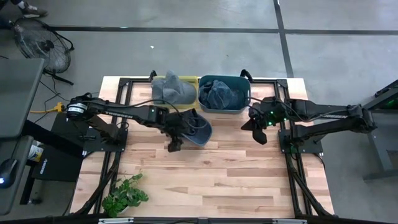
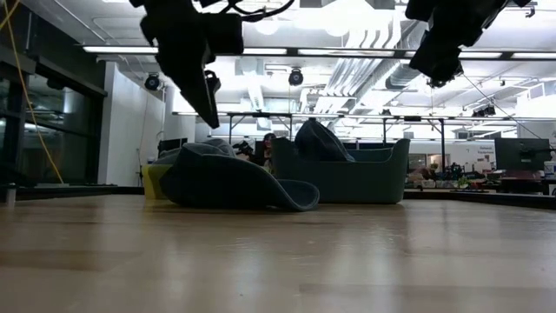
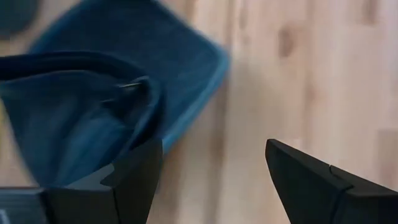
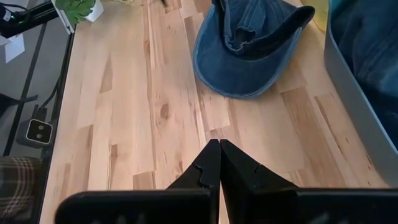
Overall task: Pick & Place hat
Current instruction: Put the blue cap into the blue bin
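A blue denim hat (image 1: 198, 129) lies on the wooden table with its hollow side up, just in front of the two bins; the right wrist view shows its brim and inside (image 4: 249, 50). My left gripper (image 1: 175, 146) is open and hovers at the hat's left near side. In the low view it hangs (image 2: 213, 117) above the hat (image 2: 234, 178) without touching it. In the left wrist view one finger stands over bare wood, the other over the hat (image 3: 93, 112). My right gripper (image 1: 258, 132) is shut and waits to the hat's right, raised off the table (image 4: 219, 152).
Behind the hat, at the far edge, stand a yellow bin (image 1: 194, 102) with grey hats and a teal bin (image 1: 245, 93) with dark cloth. A small green plant (image 1: 124, 196) sits at the near left corner. Bare wood spreads across the near half of the table (image 1: 236, 180).
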You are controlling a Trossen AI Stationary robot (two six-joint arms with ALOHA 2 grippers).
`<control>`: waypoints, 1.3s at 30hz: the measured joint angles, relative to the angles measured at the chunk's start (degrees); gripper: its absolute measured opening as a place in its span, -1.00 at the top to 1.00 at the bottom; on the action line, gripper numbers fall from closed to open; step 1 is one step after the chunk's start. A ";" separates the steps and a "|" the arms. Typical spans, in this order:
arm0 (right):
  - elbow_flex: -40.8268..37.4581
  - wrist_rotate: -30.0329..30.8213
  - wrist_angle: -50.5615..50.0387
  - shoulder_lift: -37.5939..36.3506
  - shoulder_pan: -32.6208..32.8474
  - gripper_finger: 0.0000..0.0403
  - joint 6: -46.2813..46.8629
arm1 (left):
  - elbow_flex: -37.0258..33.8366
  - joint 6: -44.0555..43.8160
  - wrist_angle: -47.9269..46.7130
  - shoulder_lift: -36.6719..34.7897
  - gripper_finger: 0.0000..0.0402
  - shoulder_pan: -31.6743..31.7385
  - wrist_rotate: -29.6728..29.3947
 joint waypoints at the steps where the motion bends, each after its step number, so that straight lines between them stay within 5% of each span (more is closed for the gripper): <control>1: 0.00 0.04 0.00 0.00 0.21 1.00 0.05 | 0.00 0.84 -0.43 0.00 -0.41 0.00 -1.59; 7: 0.00 1.05 0.00 0.02 1.19 1.00 0.15 | 0.00 3.45 -5.37 0.00 -0.41 0.01 -12.80; 16: 0.02 1.07 0.08 0.02 1.18 1.00 1.47 | -0.10 7.35 -7.23 1.01 -0.41 0.61 -14.61; 34: 0.04 1.09 0.22 0.02 1.18 1.00 2.56 | -7.59 11.17 -0.42 0.92 -0.41 9.96 -0.33; 39: 0.04 1.60 0.22 0.02 1.18 1.00 3.02 | -8.33 10.93 2.37 0.92 -0.41 9.76 -0.51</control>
